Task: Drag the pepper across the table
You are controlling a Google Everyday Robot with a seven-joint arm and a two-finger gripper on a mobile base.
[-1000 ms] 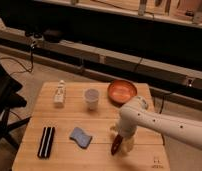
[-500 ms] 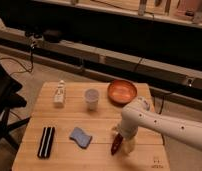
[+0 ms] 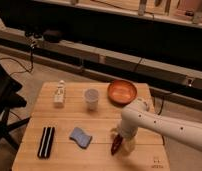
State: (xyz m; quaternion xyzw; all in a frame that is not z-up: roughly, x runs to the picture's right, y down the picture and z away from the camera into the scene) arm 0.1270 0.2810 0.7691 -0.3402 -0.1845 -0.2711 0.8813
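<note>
- Pepper (image 3: 115, 146) is lying at the near right of the table (image 3: 69, 117), exactly where it was lying a second ago.
- Gripper (image 3: 122, 138) is hovering at the pepper's far end, likewise unmoved; it is wide open and not holding anything.
- Dragging, judging by this, is not getting under way yet.

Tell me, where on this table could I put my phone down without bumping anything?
Bare wood lies between the small bottle and the black bar, and between the cup and the blue sponge. Crowded at front right, where the gripper sits at the pepper.
</note>
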